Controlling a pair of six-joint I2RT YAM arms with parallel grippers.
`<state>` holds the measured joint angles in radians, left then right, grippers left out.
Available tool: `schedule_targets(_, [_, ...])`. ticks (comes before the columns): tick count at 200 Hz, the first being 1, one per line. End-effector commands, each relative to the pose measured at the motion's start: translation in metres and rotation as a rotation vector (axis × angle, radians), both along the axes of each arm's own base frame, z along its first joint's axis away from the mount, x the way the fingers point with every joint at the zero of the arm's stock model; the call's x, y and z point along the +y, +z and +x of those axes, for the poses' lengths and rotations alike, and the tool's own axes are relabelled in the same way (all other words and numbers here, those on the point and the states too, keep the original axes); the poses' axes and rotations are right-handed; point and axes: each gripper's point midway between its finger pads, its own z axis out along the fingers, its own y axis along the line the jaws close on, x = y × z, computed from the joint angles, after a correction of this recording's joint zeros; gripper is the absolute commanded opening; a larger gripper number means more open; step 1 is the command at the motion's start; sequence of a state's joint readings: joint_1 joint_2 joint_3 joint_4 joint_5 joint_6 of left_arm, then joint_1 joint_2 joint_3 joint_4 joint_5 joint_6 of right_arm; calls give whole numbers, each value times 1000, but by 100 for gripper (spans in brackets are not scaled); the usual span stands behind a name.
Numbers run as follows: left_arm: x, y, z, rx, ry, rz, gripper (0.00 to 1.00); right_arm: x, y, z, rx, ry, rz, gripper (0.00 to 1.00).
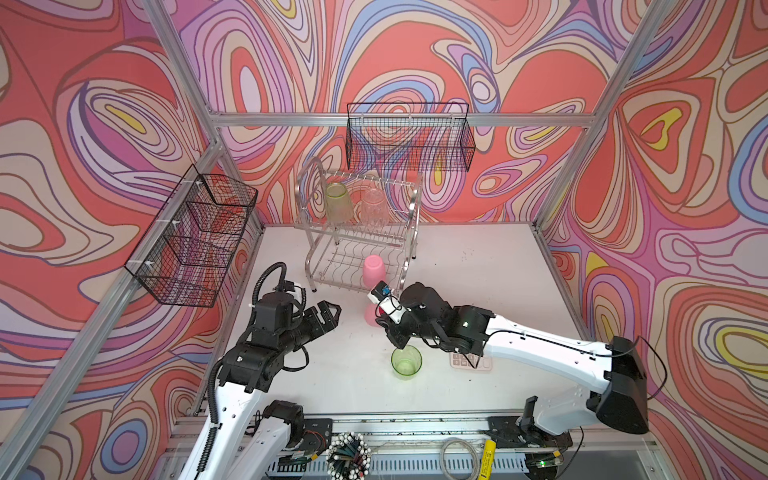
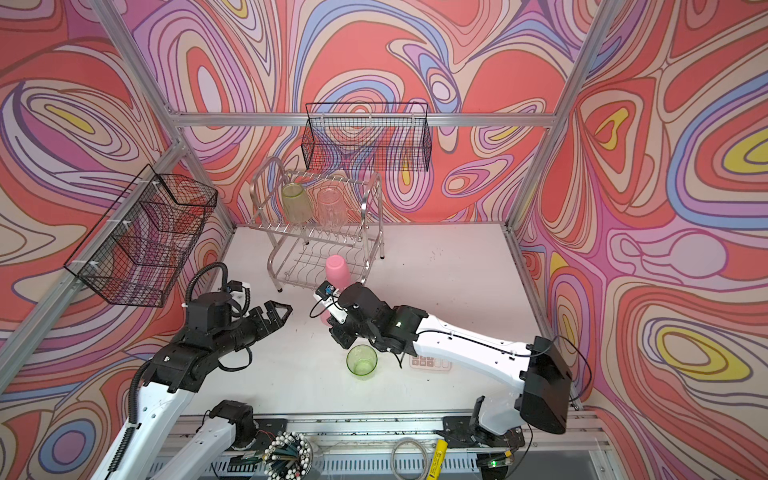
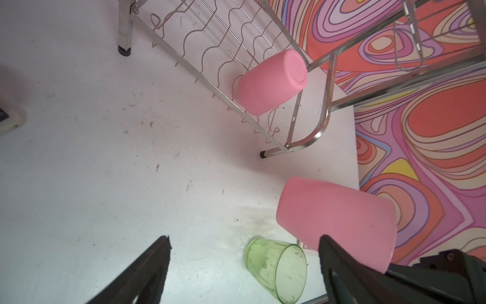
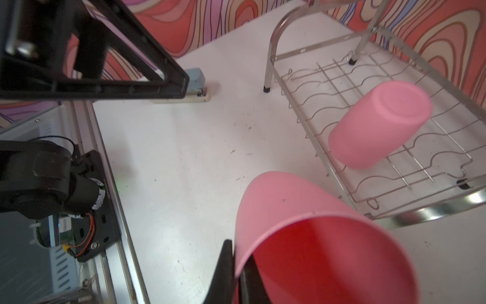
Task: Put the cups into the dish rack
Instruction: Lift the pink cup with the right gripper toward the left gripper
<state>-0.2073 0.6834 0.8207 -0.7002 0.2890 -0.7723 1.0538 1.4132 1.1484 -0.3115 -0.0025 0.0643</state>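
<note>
At the far middle of the white table (image 1: 478, 282), the dish rack (image 1: 412, 216) is seen, with a green cup (image 1: 338, 203) and a clear ribbed cup (image 1: 374, 208) set upside down on its upper tier and a pink cup (image 1: 372, 269) upside down at the near right corner of its lower tier. Just near of that corner, a second pink cup (image 4: 302, 223) is clamped by its rim in the right gripper (image 4: 238, 250). Another green cup (image 1: 406, 362) is stood upright beside it. Further left, the left gripper (image 1: 330, 315) is held with jaws wide apart.
</note>
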Motion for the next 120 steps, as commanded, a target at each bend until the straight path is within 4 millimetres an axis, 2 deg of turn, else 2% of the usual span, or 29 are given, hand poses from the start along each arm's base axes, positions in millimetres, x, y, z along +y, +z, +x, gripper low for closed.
schedule_targets(1, [-10, 20, 1, -19, 45, -181, 88, 8, 32, 6, -96, 5, 173, 0])
schedule_targets(40, [-15, 35, 2, -26, 123, -396, 87, 15, 43, 5, -167, 31, 311, 0])
schedule_targets(72, [-20, 28, 5, 19, 183, -570, 85, 22, 55, 3, -225, 60, 420, 0])
schedule_targets(87, [-22, 32, 10, 13, 194, -648, 85, 23, 58, 3, -257, 68, 473, 0])
schedule_targets(107, [-22, 27, 12, 46, 231, -711, 84, 24, 56, 4, -283, 66, 522, 0])
schedule_targets(109, [-23, 32, 14, 26, 225, -724, 84, 24, 56, 4, -283, 64, 523, 0])
schedule_targets(120, [-24, 33, 17, 23, 232, -769, 84, 27, 54, 6, -286, 62, 531, 0])
